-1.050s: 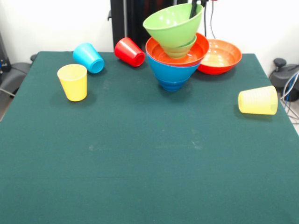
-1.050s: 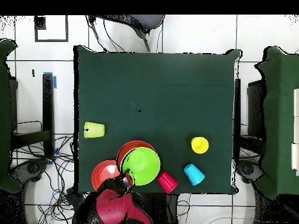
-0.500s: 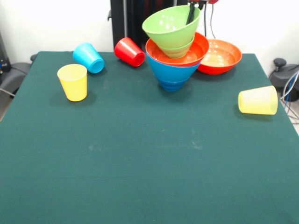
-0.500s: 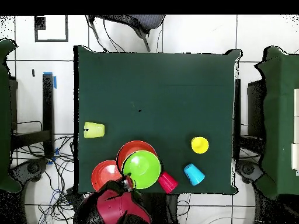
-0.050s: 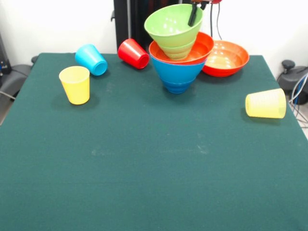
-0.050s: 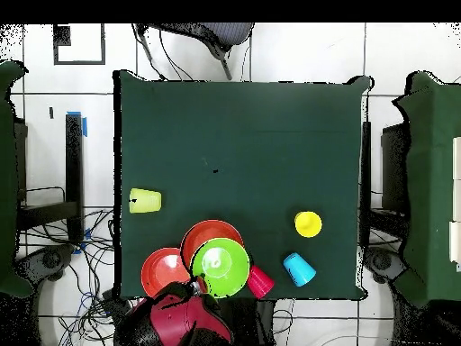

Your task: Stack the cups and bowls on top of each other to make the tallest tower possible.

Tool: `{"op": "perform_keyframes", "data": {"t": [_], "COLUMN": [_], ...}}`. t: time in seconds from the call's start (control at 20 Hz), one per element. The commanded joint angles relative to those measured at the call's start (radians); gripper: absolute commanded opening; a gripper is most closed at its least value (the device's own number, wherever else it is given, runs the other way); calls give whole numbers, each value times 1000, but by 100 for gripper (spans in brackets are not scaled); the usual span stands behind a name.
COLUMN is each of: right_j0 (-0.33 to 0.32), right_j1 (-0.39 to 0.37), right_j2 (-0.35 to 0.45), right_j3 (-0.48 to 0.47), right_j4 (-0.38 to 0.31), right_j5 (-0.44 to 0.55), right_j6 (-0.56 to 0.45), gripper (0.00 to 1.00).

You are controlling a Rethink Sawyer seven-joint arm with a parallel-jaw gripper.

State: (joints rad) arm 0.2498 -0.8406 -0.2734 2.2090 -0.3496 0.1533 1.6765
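Observation:
My gripper (image 5: 193, 13) comes down at the top and is shut on the right rim of the big green bowl (image 5: 168, 24), with one finger inside it. That bowl hangs tilted just above the tower: an orange-red bowl (image 5: 203, 47), which sits in a blue bowl (image 5: 175, 74). From overhead the big green bowl (image 6: 221, 266) covers most of the pile, and the gripper (image 6: 196, 286) is at its rim. A second orange-red bowl (image 5: 226, 57) stands beside the tower.
An opaque yellow cup (image 5: 75, 84) stands upright at the left. A light blue cup (image 5: 91, 59) and a red cup (image 5: 133, 53) lie on their sides behind it. A ribbed pale yellow cup (image 5: 265, 103) lies near the right table edge.
The big green bowl has shifted left in the front view with the gripper, still tilted over the pile. The cups and the other bowls have not moved.

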Motion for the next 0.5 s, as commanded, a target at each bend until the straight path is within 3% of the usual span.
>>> {"op": "perform_keyframes", "data": {"t": [0.05,0.5], "right_j0": [-3,4], "right_j1": [35,34], "right_j2": [86,86], "right_j3": [5,2], "right_j4": [-1,6], "right_j5": [113,94], "right_j6": [90,105], "gripper": [0,0]}}
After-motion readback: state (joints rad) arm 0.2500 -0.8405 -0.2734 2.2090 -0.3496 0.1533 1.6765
